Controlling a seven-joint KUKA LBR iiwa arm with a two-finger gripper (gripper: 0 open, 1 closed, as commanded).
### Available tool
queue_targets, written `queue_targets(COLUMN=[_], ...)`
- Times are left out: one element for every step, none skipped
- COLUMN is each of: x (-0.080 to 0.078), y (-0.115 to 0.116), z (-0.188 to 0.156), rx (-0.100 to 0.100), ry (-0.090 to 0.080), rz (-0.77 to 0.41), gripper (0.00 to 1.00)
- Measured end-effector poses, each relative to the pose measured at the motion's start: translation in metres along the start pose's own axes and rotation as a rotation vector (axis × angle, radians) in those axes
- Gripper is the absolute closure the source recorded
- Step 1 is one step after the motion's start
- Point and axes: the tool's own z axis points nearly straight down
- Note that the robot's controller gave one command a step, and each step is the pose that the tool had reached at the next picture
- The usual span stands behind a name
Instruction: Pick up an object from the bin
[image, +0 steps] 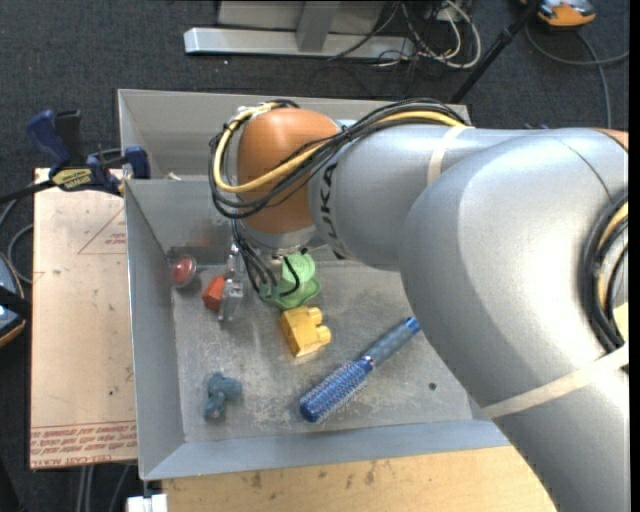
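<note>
Tool (232, 292) sits low beside a small orange plastic block (213, 293); its grip state I cannot tell. Centre over the block before closing.

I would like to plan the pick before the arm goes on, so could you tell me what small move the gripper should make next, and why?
Probably a slight shift toward the view's left, to centre over the small orange piece. The gripper hangs low in the bin right beside that piece, with the green thing close on its other side, so a grasp from here might miss.
</note>
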Motion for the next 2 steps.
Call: queue_targets(x=[-0.001,-0.004], y=[0.001,0.002], z=[-0.022,-0.069], rx=[0.002,0.001], ry=[0.003,0.000], rz=[0.000,0.000], gripper=[1.00,1.00])
